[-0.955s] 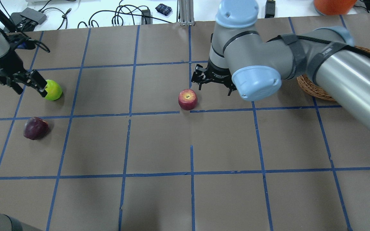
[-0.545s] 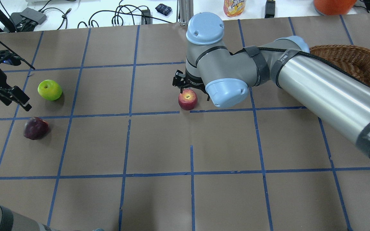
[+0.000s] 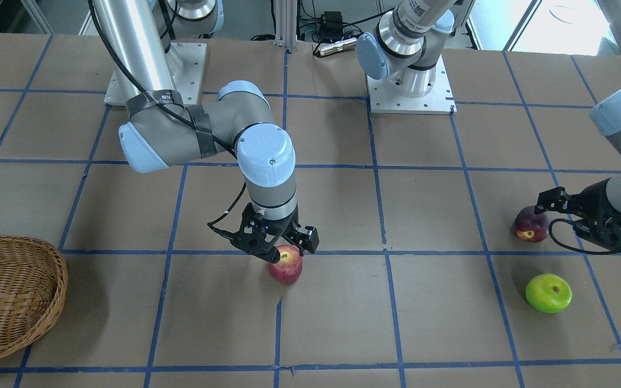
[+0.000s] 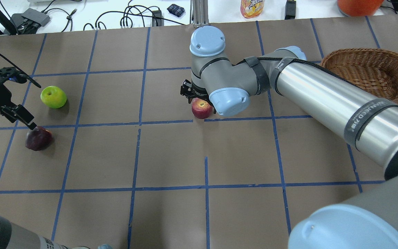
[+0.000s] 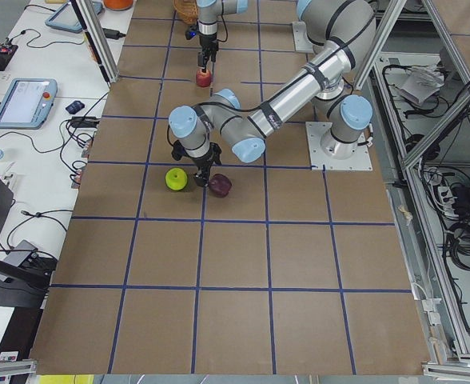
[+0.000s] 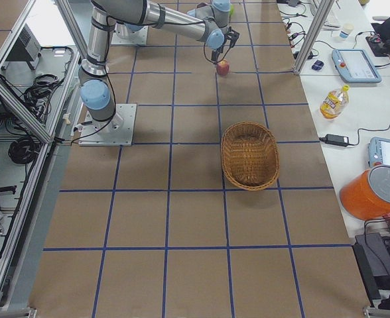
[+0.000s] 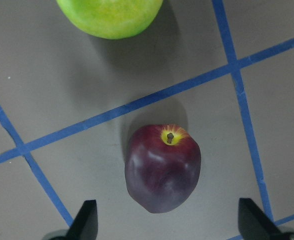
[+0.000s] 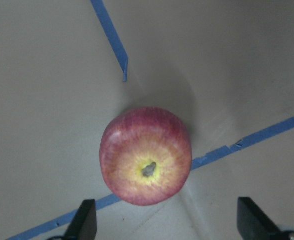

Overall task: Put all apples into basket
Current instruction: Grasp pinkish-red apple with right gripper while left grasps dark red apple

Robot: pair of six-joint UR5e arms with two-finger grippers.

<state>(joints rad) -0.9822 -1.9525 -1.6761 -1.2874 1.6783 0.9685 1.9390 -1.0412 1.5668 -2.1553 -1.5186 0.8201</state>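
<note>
The red apple (image 4: pixel 201 108) (image 3: pixel 285 264) sits upright mid-table, and my right gripper (image 3: pixel 281 245) (image 8: pixel 169 222) hovers open just above it, fingers either side. The dark maroon apple (image 4: pixel 38 138) (image 7: pixel 163 175) lies at the left end, tilted. My left gripper (image 4: pixel 22 116) (image 7: pixel 168 222) is open above it, its fingers wider than the fruit. The green apple (image 4: pixel 53 97) (image 7: pixel 109 17) rests on the table a short way beyond the maroon one. The wicker basket (image 4: pixel 368 74) (image 3: pixel 19 302) stands at the far right with nothing in it.
My right arm's long link (image 4: pixel 323 100) stretches across the table between the basket and the red apple. A drink bottle (image 4: pixel 252 7), an orange container (image 4: pixel 358 5) and cables (image 4: pixel 133 17) lie beyond the far edge. The arm bases (image 3: pixel 410 86) sit at the robot's side.
My right gripper moved slightly left and came down over the red apple. My left gripper drew back from the green apple and moved over the maroon one.
</note>
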